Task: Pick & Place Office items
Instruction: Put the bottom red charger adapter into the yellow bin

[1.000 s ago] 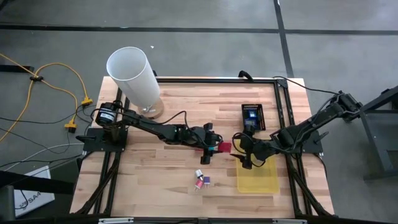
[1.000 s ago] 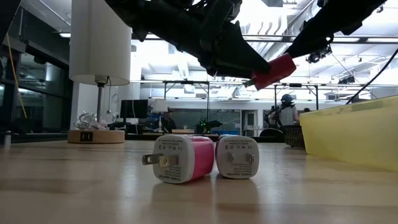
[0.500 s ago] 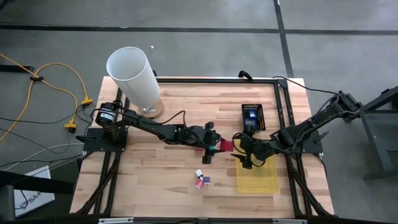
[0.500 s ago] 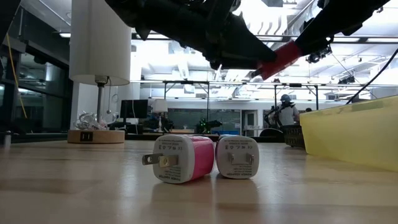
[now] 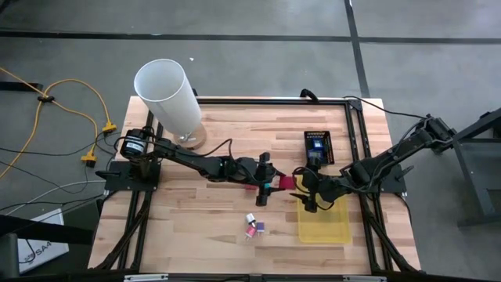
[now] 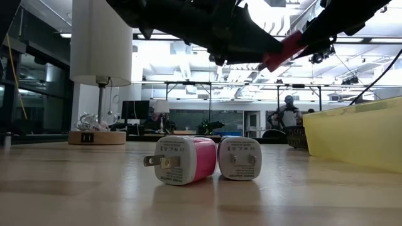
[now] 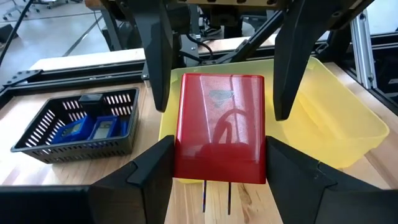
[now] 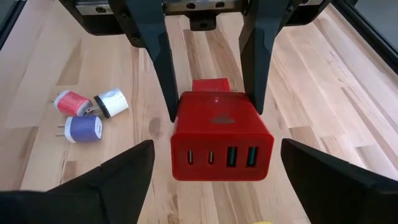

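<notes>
We note the left gripper clamped on the red charger block above mid-table, facing the right gripper, whose fingers spread wide beside the yellow tray; three small chargers lie on the table.

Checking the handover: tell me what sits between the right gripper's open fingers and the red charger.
Nothing. In the right wrist view the right gripper stands open, with bare gaps on either side of the red charger, which the left gripper holds above the table.
</notes>
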